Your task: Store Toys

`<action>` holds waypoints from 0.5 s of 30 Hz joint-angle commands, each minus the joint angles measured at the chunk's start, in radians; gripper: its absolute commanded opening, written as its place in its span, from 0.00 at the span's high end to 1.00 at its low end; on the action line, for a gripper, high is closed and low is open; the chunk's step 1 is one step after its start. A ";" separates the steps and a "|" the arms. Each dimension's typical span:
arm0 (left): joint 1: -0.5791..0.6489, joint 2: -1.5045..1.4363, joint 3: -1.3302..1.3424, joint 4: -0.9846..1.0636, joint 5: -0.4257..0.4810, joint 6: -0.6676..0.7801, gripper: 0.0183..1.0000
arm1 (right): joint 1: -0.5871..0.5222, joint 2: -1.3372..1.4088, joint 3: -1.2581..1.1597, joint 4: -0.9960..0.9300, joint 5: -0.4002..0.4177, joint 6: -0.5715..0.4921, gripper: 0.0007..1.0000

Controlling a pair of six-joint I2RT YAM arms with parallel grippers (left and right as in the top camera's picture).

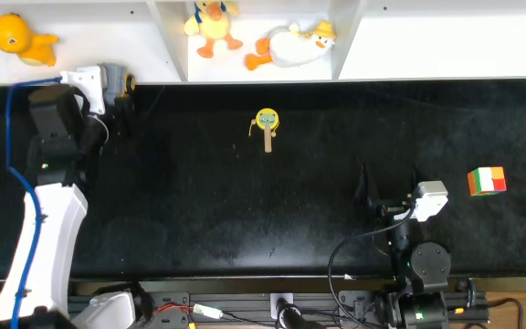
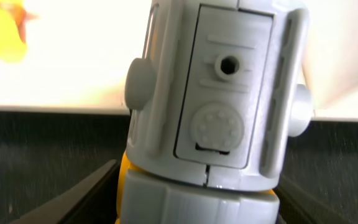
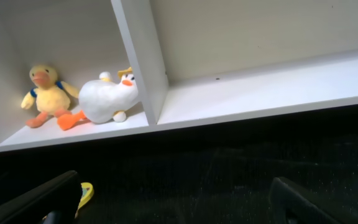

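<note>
Two arms are working over the black table [image 1: 199, 210] in front of the white shelf [image 1: 427, 59].

- The left gripper [image 1: 115, 89] is sitting right at the shelf's front edge, before its left compartment. It is clamping a grey toy robot [image 2: 216, 106]. The toy is standing upright between the fingers [image 2: 95, 186], and a yellow part is showing at its base.
- The right gripper [image 1: 388, 187] is sitting well back from the shelf, jaws spread wide and carrying nothing.
- An orange duck [image 1: 24, 38] is resting inside the shelf's left compartment.
- A yellow plush duck [image 1: 213, 26] and a white plush duck [image 1: 290, 46] are sharing the middle compartment. They are just beside each other, and the white one is lying on its side.
- A small yellow rattle [image 1: 268, 125] is lying on the table near the shelf, before the middle compartment.
- A coloured cube [image 1: 487, 181] is lying farther out from the shelf, before the right compartment.
</note>
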 commanded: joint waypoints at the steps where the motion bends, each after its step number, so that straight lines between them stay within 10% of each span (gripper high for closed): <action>1: -0.003 0.069 0.045 0.055 0.003 -0.014 0.71 | 0.005 -0.009 -0.013 0.003 0.005 0.007 0.00; 15: -0.003 0.315 0.270 0.076 0.003 -0.015 0.73 | 0.005 -0.009 -0.013 0.003 0.005 0.007 0.01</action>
